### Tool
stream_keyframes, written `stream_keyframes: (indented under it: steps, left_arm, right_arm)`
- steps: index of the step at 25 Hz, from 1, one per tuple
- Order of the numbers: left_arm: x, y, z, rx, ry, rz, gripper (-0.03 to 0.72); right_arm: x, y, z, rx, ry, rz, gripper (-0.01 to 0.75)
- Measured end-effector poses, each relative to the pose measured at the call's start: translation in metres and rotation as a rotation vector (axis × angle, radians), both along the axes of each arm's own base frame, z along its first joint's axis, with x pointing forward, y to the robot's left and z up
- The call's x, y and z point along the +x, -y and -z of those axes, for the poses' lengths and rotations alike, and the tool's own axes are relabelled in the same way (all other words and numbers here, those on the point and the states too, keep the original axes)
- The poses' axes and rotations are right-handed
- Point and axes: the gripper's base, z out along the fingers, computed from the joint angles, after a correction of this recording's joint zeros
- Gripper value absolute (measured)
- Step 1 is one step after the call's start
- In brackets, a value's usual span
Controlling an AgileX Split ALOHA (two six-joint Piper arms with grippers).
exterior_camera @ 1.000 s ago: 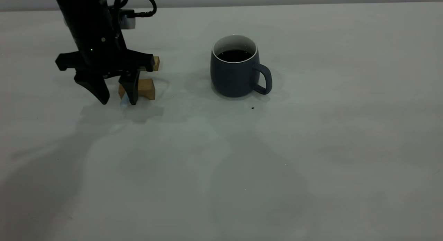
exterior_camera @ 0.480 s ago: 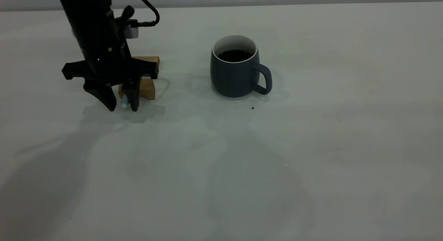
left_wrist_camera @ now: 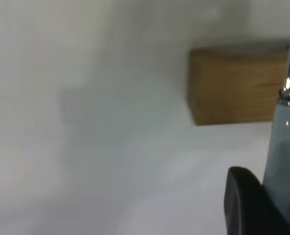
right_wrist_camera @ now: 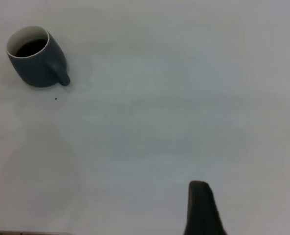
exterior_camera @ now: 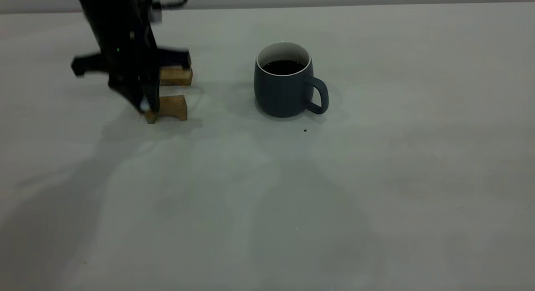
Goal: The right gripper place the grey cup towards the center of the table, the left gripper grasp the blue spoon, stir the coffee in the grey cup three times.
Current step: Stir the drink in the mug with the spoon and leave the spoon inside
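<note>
Black fingers of the left gripper (exterior_camera: 145, 103) are pinched together on the pale blue handle of the blue spoon (left_wrist_camera: 283, 147), over the far left part of the table (exterior_camera: 267, 190). In the exterior view the fingers point down and end just above the tabletop, right at the near left corner of the nearer wooden block (exterior_camera: 170, 107), with a small pale bit of the handle showing between their tips. The gripper and its arm are blurred there. In the left wrist view the light-blue handle runs along one dark fingertip (left_wrist_camera: 245, 200), and its bright metal neck passes in front of the tan block; the spoon's bowl lies outside the pictures.

A second wooden block (exterior_camera: 176, 76) lies just behind the first, partly hidden by the gripper's black crossbar.

To the right of the blocks, and well apart from them, the grey cup (exterior_camera: 285, 83) stands upright near the middle of the table's far half, its loop handle turned toward the view's right and slightly to the front. The coffee (exterior_camera: 284, 66) sits dark below the white inner wall, its surface well under the rim. A tiny dark speck (exterior_camera: 305, 130) lies on the table just in front of the cup's handle.

Of the right gripper (right_wrist_camera: 201, 209) only one dark fingertip shows, in its own wrist view, far from the cup and above bare tabletop; its fingers are spread
</note>
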Motion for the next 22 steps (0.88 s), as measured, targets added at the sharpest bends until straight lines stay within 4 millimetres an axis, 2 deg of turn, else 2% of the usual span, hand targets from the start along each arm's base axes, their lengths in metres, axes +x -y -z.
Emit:
stream_keyframes:
  steps: [3,8,13,17,22]
  left_arm:
    - [0.006,0.004,-0.032,-0.037,0.017,-0.025,0.163]
    - [0.005,0.015,-0.072,-0.155,0.006,-0.093,0.163]
    - [-0.001,0.035,-0.111,-0.407,-0.041,-0.215,0.163]
    - [-0.008,0.055,-0.133,-0.667,-0.163,-0.326,0.163]
    - [-0.008,0.071,-0.149,-0.902,-0.252,-0.403,0.163]
  right_arm:
    - [0.000,0.000,0.000,0.000,0.000,0.000,0.535]
    - [0.000,0.000,0.000,0.000,0.000,0.000,0.535]
    - [0.000,0.000,0.000,-0.001,0.000,-0.001,0.535]
    - [0.000,0.000,0.000,-0.001,0.000,-0.001,0.535]
    - [0.000,0.000,0.000,0.000,0.000,0.000,0.535]
